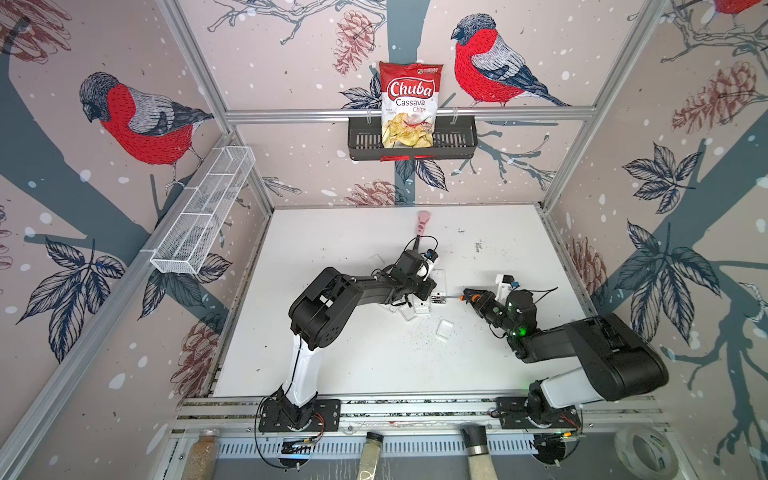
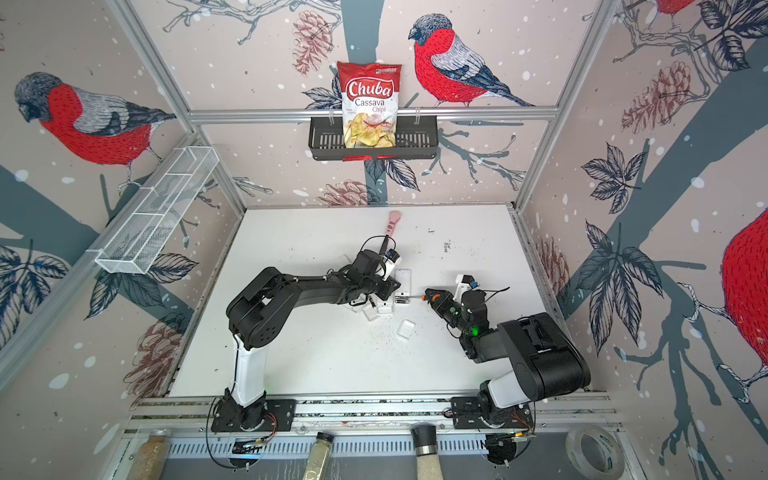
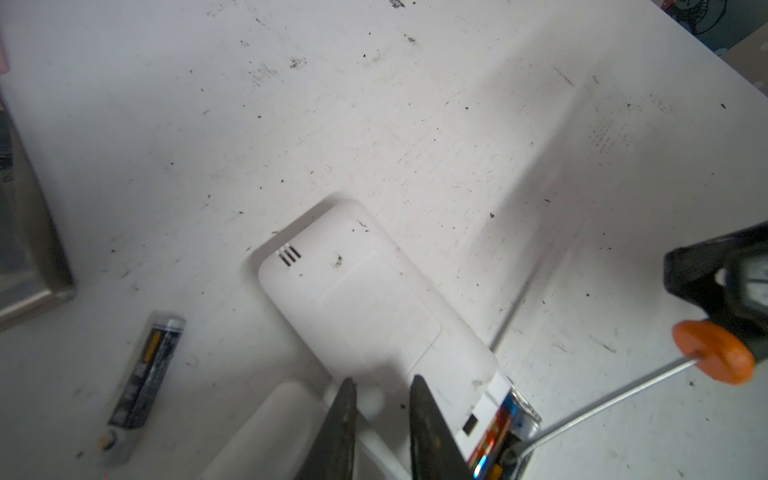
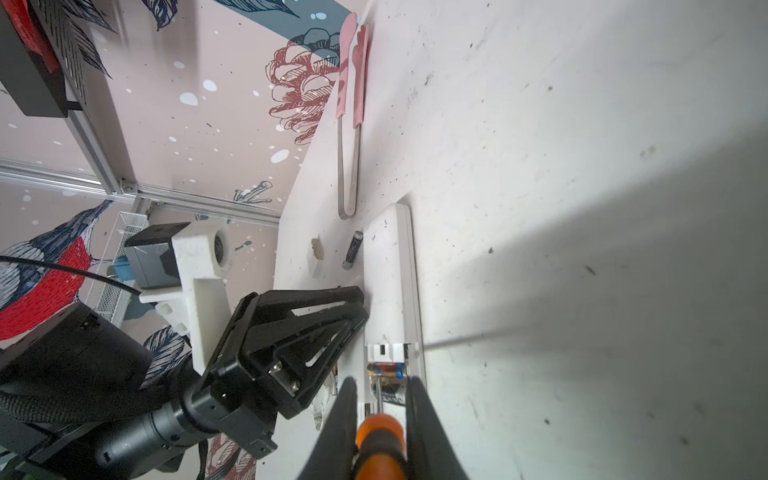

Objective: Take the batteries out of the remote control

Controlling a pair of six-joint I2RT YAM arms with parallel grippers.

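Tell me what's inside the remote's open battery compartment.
A battery with a colourful label lies in the open end of the remote, the screwdriver tip poking in against it. A second, dark battery lies beside it, partly behind the thin screwdriver shaft.

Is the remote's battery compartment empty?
No, two batteries sit in the open compartment of the remote, at the tip of the screwdriver.

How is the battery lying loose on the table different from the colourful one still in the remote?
The loose battery lies free on the table beside the remote, dark grey with yellow marks. The seated battery sits in the open compartment, blue and orange, screwdriver tip at it. Both lie flat.
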